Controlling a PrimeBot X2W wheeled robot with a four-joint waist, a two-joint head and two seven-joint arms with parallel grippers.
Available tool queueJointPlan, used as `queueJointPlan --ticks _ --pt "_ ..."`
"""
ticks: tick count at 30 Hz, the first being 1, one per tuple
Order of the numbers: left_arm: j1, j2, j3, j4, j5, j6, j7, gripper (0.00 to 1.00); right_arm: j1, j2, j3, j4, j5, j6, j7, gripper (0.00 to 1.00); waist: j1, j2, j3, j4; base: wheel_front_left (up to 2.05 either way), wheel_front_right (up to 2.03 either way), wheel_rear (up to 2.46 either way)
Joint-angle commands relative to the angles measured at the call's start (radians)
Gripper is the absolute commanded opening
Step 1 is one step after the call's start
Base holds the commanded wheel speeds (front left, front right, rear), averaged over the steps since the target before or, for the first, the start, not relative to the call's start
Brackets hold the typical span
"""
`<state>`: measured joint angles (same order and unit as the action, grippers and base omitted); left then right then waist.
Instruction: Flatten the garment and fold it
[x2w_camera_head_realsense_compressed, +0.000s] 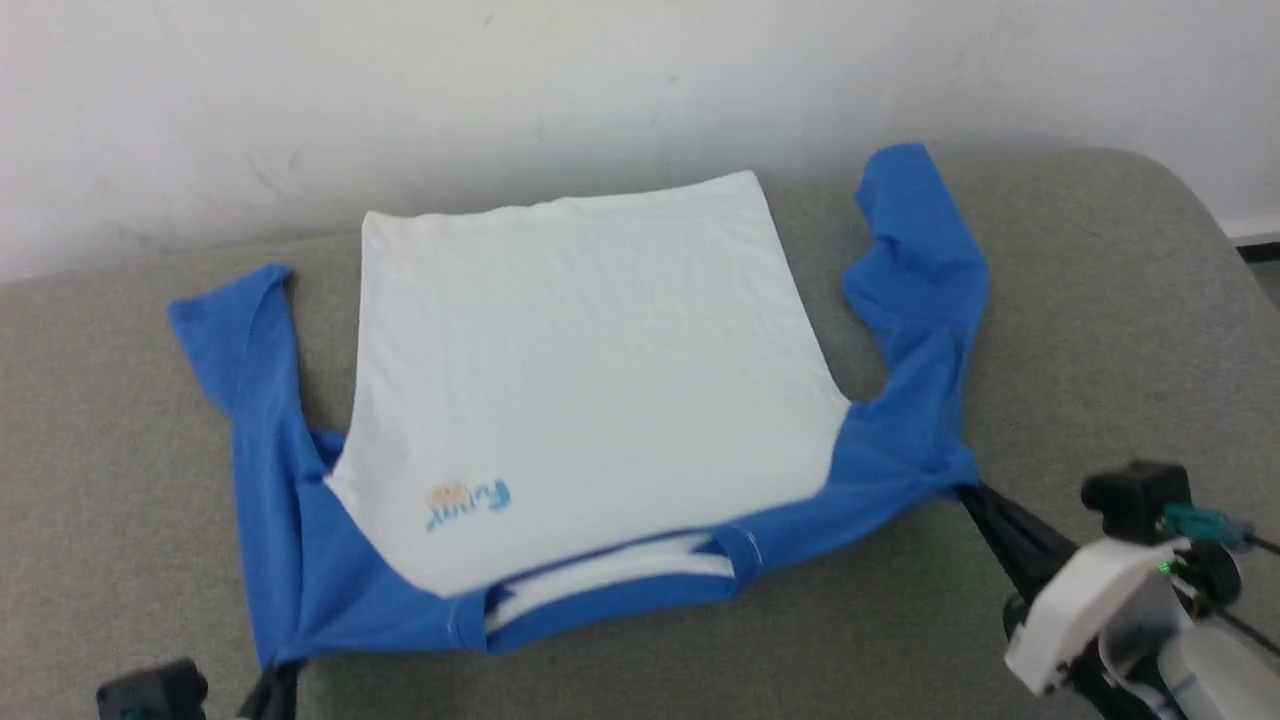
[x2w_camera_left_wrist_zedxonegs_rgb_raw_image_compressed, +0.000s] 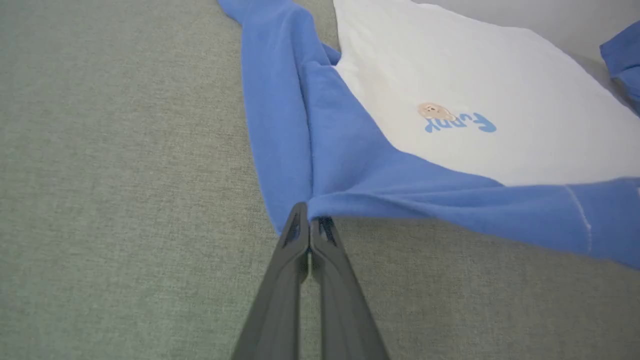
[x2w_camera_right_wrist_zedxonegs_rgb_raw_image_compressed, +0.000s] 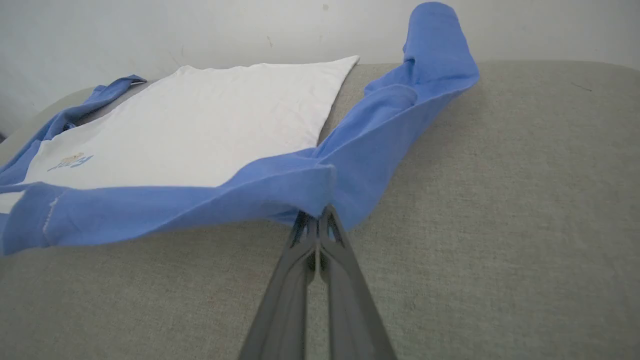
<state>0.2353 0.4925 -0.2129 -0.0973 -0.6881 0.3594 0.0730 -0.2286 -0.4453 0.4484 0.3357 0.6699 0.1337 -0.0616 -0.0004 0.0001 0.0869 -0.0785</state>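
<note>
- Head view: the garment (x2w_camera_head_realsense_compressed: 590, 370) lies face up on a grey padded surface (x2w_camera_head_realsense_compressed: 1100, 330). Its collar is nearest the robot and its hem lies toward the pale wall (x2w_camera_head_realsense_compressed: 640, 90). The white body is spread nearly smooth. The sleeve on the robot's left lies alongside the body, and the right one is crumpled and bent toward the far edge.
- Same view: the left gripper (x2w_camera_head_realsense_compressed: 272, 688) meets the near left shoulder corner and the right gripper (x2w_camera_head_realsense_compressed: 972, 492) the near right one.
- Left wrist view: the fingers are pressed together, pinching a fold of blue shoulder cloth. The cloth rises off the surface to the pinch, with a taut ridge running toward the collar.
- Right wrist view: the fingers are likewise clamped on blue shoulder cloth, and the collar edge hangs stretched and lifted.
- Step, judged: flattening, with the shoulder line drawn tight between two pinches. Folding has not begun.
- Next move, judged: lay the shoulder edge down evenly without wrinkling the body, release it, then straighten the right sleeve.
</note>
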Motion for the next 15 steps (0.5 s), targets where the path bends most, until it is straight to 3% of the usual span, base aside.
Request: queueJointPlan --ticks 1,5,9,14,15 --pt "0.036 0.015 0.008 -0.030 -0.002 0.029 0.019 0.00 0.037 -0.008 -0.037 -0.020 -0.018 -0.003 0.015 0.00 0.0004 -0.0001 -0.012 -0.008 0.00 0.00 0.00" --pt "0.147 0.032 0.002 -0.158 -0.005 0.097 0.092 0.00 0.196 0.036 -0.164 -0.149 -0.087 -0.003 0.108 0.00 0.0004 -0.0001 -0.012 -0.003 0.00 0.00 0.00" --pt "0.206 0.050 0.001 -0.196 -0.007 0.136 0.141 0.00 0.347 0.097 -0.253 -0.266 -0.148 -0.003 0.225 0.00 0.0004 -0.0001 -0.011 0.006 0.00 0.00 0.00" --pt "0.220 0.035 -0.034 -0.180 -0.033 0.120 0.175 0.00 0.476 0.159 -0.294 -0.367 -0.213 -0.003 0.357 0.00 0.0004 -0.0001 -0.002 0.007 0.00 0.00 0.00" --pt "0.214 0.023 -0.047 -0.173 -0.041 0.109 0.178 0.00 0.487 0.166 -0.290 -0.377 -0.227 -0.003 0.377 0.14 0.0004 -0.0001 0.001 0.005 0.00 0.00 0.00"
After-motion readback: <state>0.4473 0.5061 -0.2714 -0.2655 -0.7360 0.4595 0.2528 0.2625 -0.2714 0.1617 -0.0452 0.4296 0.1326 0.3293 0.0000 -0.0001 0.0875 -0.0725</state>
